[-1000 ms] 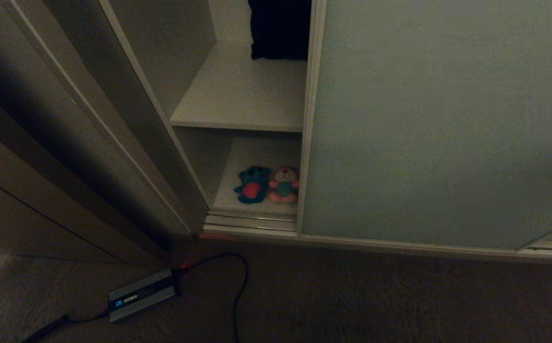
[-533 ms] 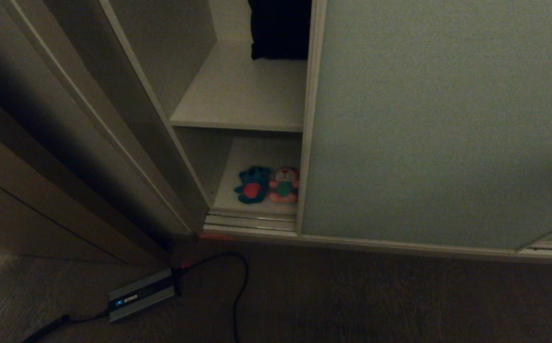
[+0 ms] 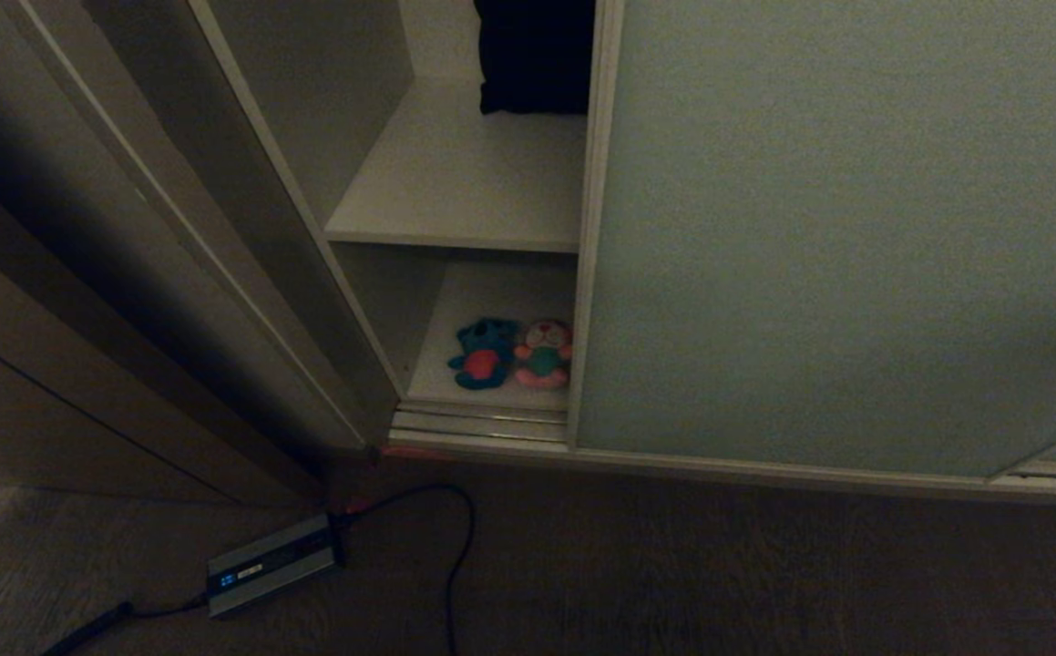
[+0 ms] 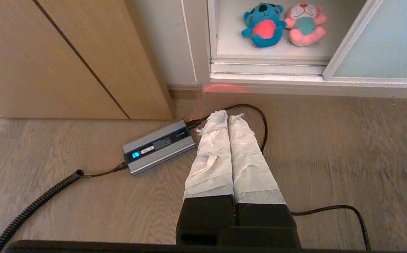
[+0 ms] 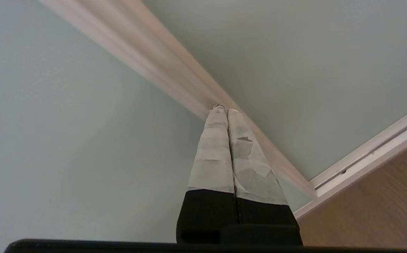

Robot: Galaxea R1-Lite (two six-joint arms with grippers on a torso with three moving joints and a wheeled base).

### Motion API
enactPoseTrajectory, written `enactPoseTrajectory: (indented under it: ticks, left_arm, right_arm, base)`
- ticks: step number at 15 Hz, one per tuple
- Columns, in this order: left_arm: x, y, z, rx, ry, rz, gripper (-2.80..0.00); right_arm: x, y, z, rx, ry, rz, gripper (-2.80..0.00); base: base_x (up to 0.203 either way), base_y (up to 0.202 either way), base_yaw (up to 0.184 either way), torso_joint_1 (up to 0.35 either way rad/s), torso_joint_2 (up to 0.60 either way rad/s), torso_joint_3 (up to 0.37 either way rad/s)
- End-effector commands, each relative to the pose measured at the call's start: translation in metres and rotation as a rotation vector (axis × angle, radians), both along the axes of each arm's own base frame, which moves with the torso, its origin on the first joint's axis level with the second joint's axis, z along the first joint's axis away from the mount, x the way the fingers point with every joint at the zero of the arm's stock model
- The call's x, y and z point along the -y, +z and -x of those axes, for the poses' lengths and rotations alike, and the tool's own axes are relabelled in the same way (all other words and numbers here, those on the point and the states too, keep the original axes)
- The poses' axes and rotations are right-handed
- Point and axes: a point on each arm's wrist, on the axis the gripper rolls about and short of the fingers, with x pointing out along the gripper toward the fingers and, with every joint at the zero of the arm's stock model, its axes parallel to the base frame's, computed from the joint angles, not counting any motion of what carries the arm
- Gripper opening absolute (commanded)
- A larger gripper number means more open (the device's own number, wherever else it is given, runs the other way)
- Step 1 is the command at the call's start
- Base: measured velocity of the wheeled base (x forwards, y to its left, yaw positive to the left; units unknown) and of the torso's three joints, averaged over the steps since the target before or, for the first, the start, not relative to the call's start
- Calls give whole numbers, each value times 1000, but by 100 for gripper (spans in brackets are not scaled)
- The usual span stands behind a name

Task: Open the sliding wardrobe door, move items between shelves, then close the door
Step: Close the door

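Observation:
The sliding wardrobe door [image 3: 837,228], a pale grey-green panel, covers the right side and leaves a gap at its left. On the lower shelf [image 3: 491,287] in that gap sit the items side by side: a teal-blue plush toy [image 3: 484,353] [image 4: 263,24] and a pink plush toy [image 3: 544,353] [image 4: 305,24]. The upper shelf [image 3: 464,182] is bare at the front. My left gripper [image 4: 227,116] hangs shut and empty over the floor, short of the wardrobe. My right gripper [image 5: 226,110] is shut, its tips at a light metal frame strip [image 5: 161,59] between grey-green panels. I cannot tell whether they touch it. Neither arm shows in the head view.
A dark folded cloth [image 3: 535,55] lies at the back of the upper shelf. A grey charger box [image 3: 271,565] [image 4: 157,147] and its black cable [image 3: 459,547] lie on the wood floor before the opening. A brown wooden side panel [image 3: 81,319] stands at the left.
A shadow on the door's lower right part has faded. The door's edge and both toys stay where they were.

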Motion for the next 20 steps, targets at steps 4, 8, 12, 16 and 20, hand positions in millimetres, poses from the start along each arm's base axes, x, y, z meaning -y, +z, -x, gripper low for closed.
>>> enactPoseTrajectory:
  ticks: [4, 8, 12, 16, 20]
  left_arm:
    - [0, 0, 0, -2, 0, 0, -280]
    - [0, 0, 0, -2, 0, 0, -280]
    - [0, 0, 0, -2, 0, 0, -280]
    - [0, 0, 0, -2, 0, 0, -280]
    - [0, 0, 0, -2, 0, 0, -280]
  right_arm:
    - [10, -19, -5, -5, 4, -14, -280]
    - [11, -31, -16, -13, 22, -27, -280]
    - [9, -39, -31, -1, 48, -8, -280]
    - [3, -40, -39, 8, 70, -43, -280]
    - [-4, -28, -34, 20, 73, -57, -280]
  base:
    - [0, 0, 0, 0, 0, 0]
    - [0, 0, 0, 0, 0, 0]
    - [0, 0, 0, 0, 0, 0]
    - [0, 0, 0, 0, 0, 0]
    - [0, 0, 0, 0, 0, 0]
